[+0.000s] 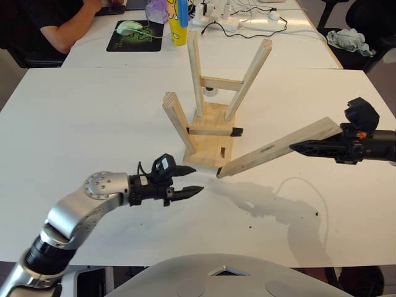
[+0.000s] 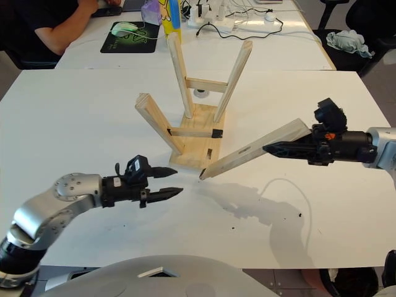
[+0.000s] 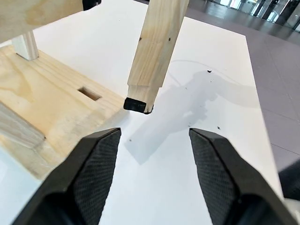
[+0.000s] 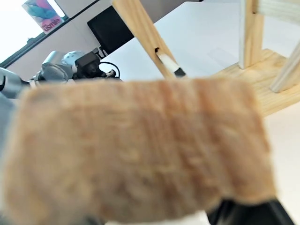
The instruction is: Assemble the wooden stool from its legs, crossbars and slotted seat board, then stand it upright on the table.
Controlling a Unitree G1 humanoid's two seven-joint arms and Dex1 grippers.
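> Status on the seat board [image 1: 210,147]?

Flat on the table [image 1: 93,124], three legs [image 1: 195,74] sticking up out of it, one crossbar between two of them, another on the third with its far end free.

> And the grippers?

Right gripper [image 1: 296,147] clamped on the fourth leg [image 1: 272,150] — slanted, low end hovering just off the seat board's near corner. Left gripper [image 1: 197,179] spread wide, empty — just beside that same near edge.

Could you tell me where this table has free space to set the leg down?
The table is bare to the left of the seat board, and on the right beyond the leg held by the right gripper. It is crowded at the board's near corner, where the leg's tip and the open left gripper sit close.
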